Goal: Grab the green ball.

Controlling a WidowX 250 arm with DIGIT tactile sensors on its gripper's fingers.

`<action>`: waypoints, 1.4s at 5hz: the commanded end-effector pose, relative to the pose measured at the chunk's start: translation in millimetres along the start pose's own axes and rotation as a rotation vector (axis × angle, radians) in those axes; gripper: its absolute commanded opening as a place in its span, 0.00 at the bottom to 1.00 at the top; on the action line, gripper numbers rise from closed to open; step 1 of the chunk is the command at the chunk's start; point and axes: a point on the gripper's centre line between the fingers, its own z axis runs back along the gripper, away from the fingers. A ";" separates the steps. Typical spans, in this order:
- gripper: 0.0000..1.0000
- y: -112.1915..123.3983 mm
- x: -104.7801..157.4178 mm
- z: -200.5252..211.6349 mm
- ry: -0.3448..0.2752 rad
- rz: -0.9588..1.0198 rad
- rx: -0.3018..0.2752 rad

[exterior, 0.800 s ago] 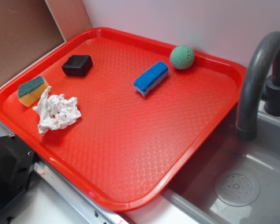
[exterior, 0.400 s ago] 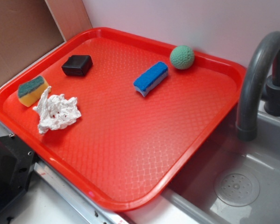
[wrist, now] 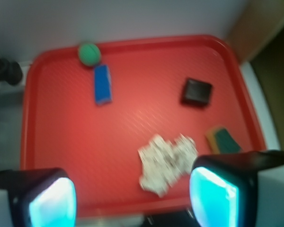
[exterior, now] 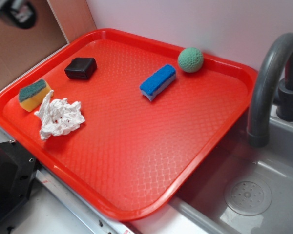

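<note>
The green ball (exterior: 190,59) is a small knitted sphere resting at the far right corner of the red tray (exterior: 136,161), close to the wall. In the wrist view the green ball (wrist: 89,53) shows at the upper left, far from the fingers. My gripper (wrist: 132,198) is open, its cyan pads (wrist: 213,198) wide apart with nothing between them, high over the tray's near edge. In the exterior view only a blurred part of the gripper (exterior: 17,10) shows at the top left corner.
A blue sponge (exterior: 157,82) lies just left of the ball. A black block (exterior: 81,68), a yellow sponge with a green top (exterior: 33,94) and crumpled white paper (exterior: 60,117) lie on the tray's left side. A grey faucet (exterior: 268,83) and sink (exterior: 244,195) stand to the right.
The gripper has come into the exterior view at the top left corner, blurred by motion. Nothing on the tray has moved.
</note>
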 end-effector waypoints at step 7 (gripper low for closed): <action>1.00 -41.2 137.7 -165.4 -0.261 -0.105 -0.007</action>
